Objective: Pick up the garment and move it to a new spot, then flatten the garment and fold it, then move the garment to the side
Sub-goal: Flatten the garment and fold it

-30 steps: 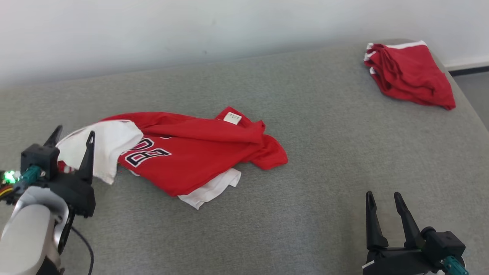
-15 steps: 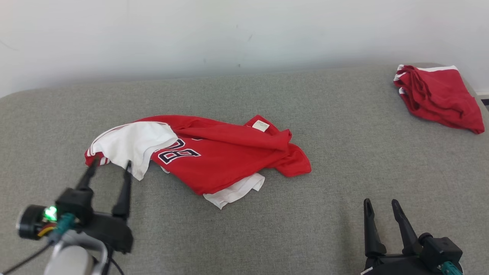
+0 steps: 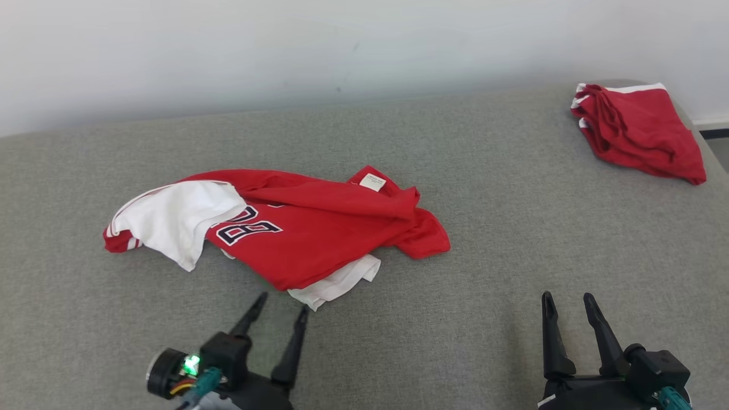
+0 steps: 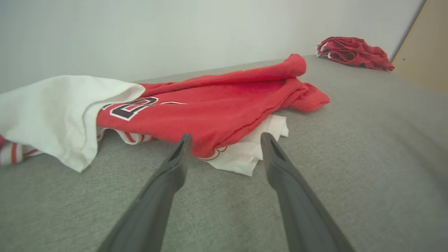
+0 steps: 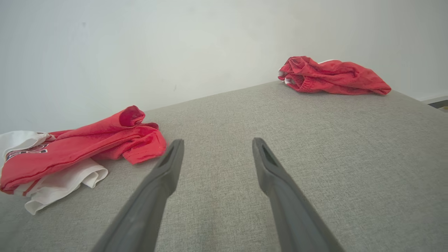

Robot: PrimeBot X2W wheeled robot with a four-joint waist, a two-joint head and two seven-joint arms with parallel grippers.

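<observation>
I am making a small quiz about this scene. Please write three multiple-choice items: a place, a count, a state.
1. Where does the small red bundle lie? A. far right corner of the grey surface B. on the floor C. in a basket
2. How many cloth heaps lie on the surface? A. one B. two C. four
3. How is the left gripper? A. shut on cloth B. open, empty C. shut on nothing
Key: 1 A, it sits near the wall; 2 B, the jersey and the bundle; 3 B, its fingers stand apart, gripping nothing.
</observation>
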